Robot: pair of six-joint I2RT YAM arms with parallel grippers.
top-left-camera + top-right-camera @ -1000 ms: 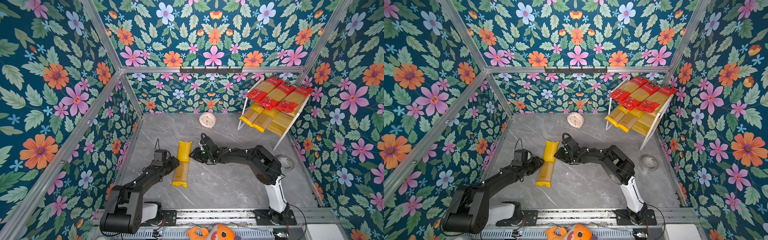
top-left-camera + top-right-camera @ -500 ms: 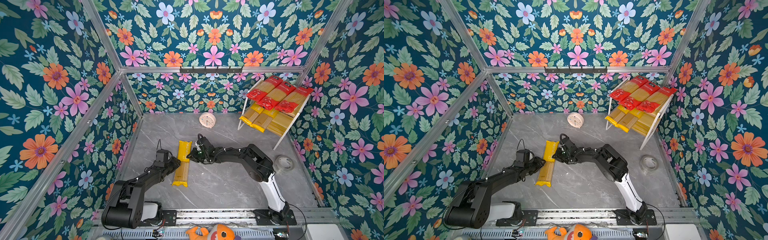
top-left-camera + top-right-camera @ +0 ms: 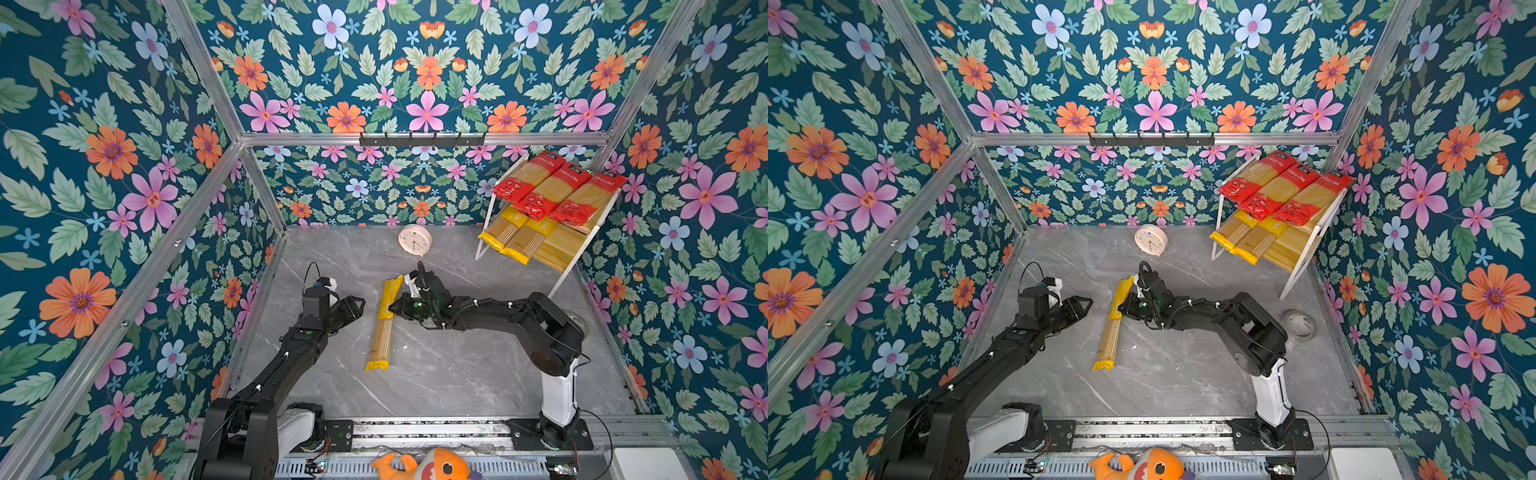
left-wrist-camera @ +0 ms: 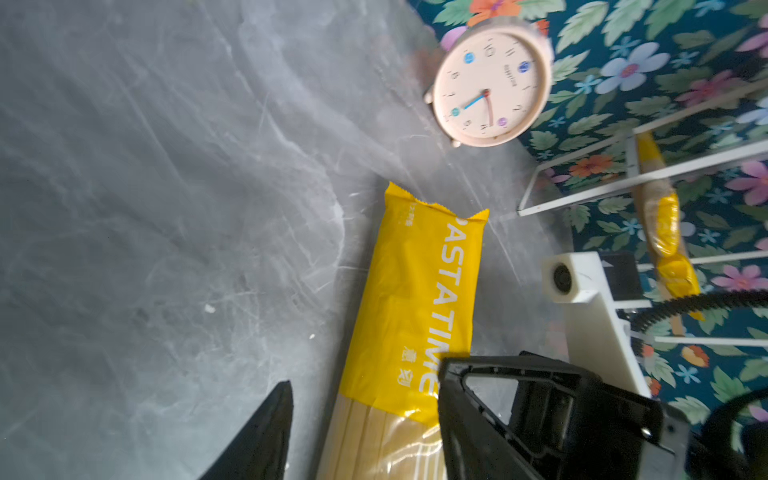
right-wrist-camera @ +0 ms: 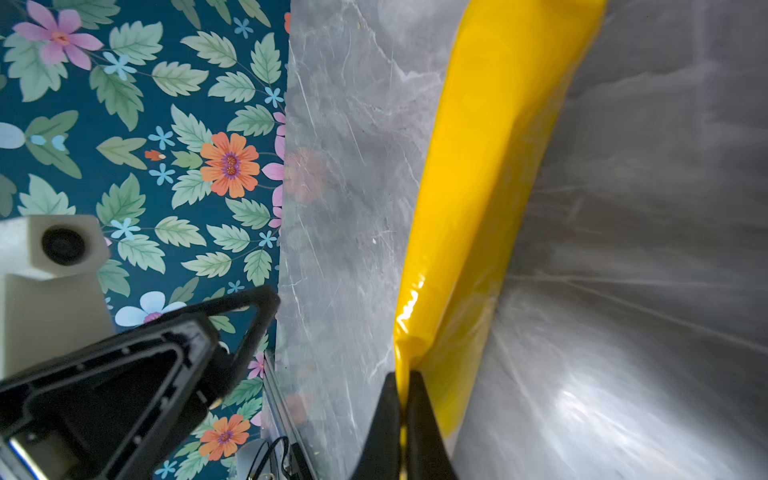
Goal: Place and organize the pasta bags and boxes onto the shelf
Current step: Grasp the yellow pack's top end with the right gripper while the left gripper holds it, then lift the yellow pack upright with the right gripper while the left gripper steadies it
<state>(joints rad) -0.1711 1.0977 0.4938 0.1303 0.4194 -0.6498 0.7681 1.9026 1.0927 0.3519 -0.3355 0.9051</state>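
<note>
One yellow "PASTATIME" pasta packet (image 3: 384, 328) (image 3: 1115, 328) (image 4: 415, 299) lies lengthways mid-table, its far half tipped up on one long edge. My right gripper (image 3: 394, 309) (image 3: 1124, 308) (image 5: 401, 386) is shut on that edge. My left gripper (image 3: 360, 305) (image 3: 1087, 305) stands open just left of the packet, a small gap from it; one fingertip (image 4: 284, 399) shows beside it. The shelf (image 3: 582, 249) (image 3: 1305, 257) at the back right carries three red packets (image 3: 557, 191) on top and two yellow packets (image 3: 519, 239) below.
A pink clock (image 3: 414, 240) stands by the back wall, between the packet and the shelf. A tape roll (image 3: 1298, 324) lies beside the right arm's elbow. A black hook rail (image 3: 422, 140) runs along the back wall. An orange plush toy (image 3: 432, 465) lies at the front rail.
My right gripper has closed on the packet's long edge. The packet has shifted a little to the right and tipped up. The left gripper has come off the packet.
</note>
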